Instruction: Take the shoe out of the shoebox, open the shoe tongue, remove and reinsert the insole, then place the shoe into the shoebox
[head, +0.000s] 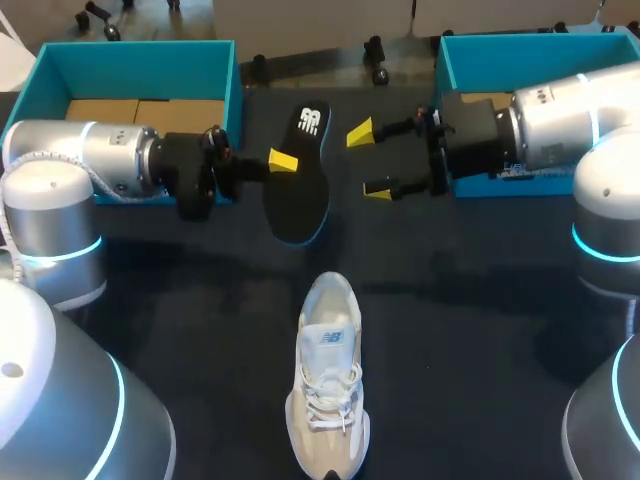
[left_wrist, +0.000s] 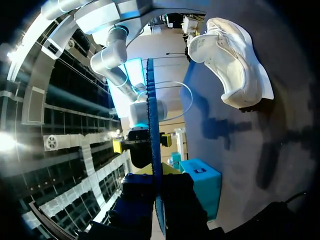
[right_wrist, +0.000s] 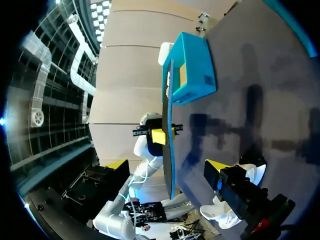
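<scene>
Gripping insole (head: 298, 180): left fingers (head: 283, 160) | right fingers (head: 360, 133) spread beside it | shoe (head: 326, 390) well apart

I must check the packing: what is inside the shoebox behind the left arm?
Only brown cardboard floor shows in the shoebox; the left arm covers its front part.

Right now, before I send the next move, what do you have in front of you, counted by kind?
shoe: 1
insole: 1
boxes: 2, one at the left, one at the right
Total: 4
</scene>
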